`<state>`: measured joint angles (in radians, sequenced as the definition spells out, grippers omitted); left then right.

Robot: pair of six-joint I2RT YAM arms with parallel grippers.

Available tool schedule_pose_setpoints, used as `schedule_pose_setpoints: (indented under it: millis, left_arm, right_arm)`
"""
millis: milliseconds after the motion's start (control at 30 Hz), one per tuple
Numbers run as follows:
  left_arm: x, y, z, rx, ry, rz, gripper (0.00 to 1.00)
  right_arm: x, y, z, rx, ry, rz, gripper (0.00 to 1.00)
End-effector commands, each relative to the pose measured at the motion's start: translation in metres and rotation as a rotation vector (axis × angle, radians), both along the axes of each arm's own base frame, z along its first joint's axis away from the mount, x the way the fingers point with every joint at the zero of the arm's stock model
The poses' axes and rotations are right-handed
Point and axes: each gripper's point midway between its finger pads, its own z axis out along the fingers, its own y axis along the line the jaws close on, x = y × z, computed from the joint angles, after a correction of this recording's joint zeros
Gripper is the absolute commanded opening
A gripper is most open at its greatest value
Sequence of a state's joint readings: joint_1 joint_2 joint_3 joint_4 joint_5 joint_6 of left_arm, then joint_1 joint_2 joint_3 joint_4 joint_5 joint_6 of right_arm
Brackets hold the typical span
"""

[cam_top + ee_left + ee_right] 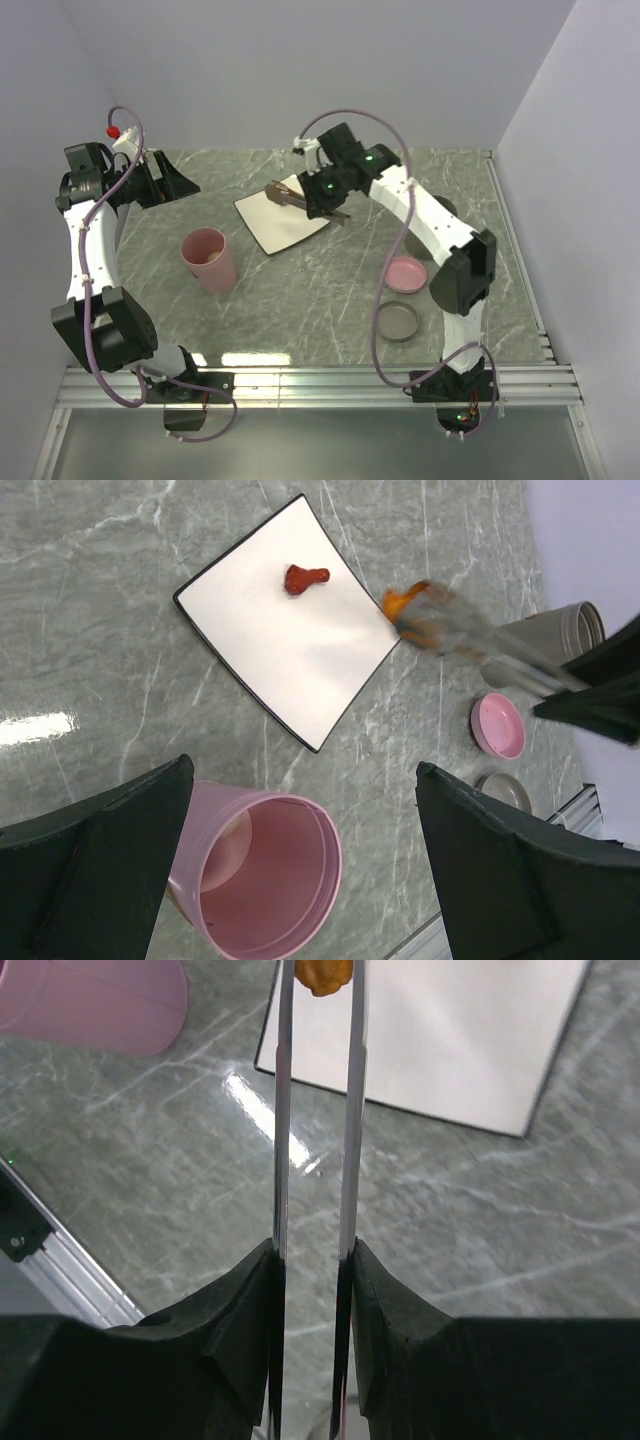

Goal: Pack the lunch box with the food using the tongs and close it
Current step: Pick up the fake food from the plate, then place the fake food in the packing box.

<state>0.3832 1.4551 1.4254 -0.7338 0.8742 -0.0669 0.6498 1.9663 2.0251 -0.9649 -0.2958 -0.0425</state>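
My right gripper (312,1250) is shut on the slim silver tongs (283,1110), one arm against each finger. The tongs' tips pinch an orange-brown piece of food (323,974) over the edge of the white square plate (470,1030). From the left wrist view the same piece (405,600) hangs at the plate's right corner, and a red-orange piece (303,578) lies on the plate (290,670). My left gripper (305,770) is open and holds nothing, above the tall pink lunch box container (262,880). A pale shape shows inside the container; I cannot tell what it is.
A pink lid (405,272) and a grey round lid (398,321) lie on the marble right of centre. A grey container (560,630) stands behind the right arm. Walls close in the table's back and sides, and a metal rail (320,380) runs along the near edge.
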Motion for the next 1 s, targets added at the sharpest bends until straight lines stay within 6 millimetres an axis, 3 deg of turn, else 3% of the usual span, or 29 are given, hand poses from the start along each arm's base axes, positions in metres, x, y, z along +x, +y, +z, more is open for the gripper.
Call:
schedule_pose_setpoints:
  millis: [0, 300, 467, 667, 733, 767, 967]
  left_arm:
    - [-0.006, -0.002, 0.018, 0.027, -0.062, -0.014, 0.99]
    - [-0.006, -0.008, 0.034, -0.009, -0.095, -0.024, 0.99]
    - [-0.007, -0.012, 0.040, -0.037, -0.103, -0.031, 0.99]
    - [-0.007, -0.015, 0.050, -0.053, -0.123, -0.042, 0.99]
    - [-0.007, -0.015, 0.051, -0.057, -0.122, -0.044, 0.99]
    - [-0.006, -0.015, 0.051, -0.058, -0.122, -0.045, 0.99]
    - [-0.008, -0.018, 0.052, -0.074, -0.136, -0.048, 0.99]
  right_arm:
    - [-0.003, -0.041, 0.065, 0.090, -0.110, -0.042, 0.31]
    - [-0.015, -0.144, 0.093, 0.097, -0.158, -0.219, 0.31]
    - [-0.037, -0.200, 0.097, 0.081, -0.157, -0.324, 0.31]
    - [-0.066, -0.262, 0.086, 0.015, -0.160, -0.455, 0.31]
    - [-0.077, -0.270, 0.081, 0.009, -0.158, -0.475, 0.31]
    - [-0.079, -0.286, 0.078, 0.007, -0.148, -0.533, 0.31]
    - [-0.095, -0.318, 0.054, -0.054, -0.133, -0.640, 0.31]
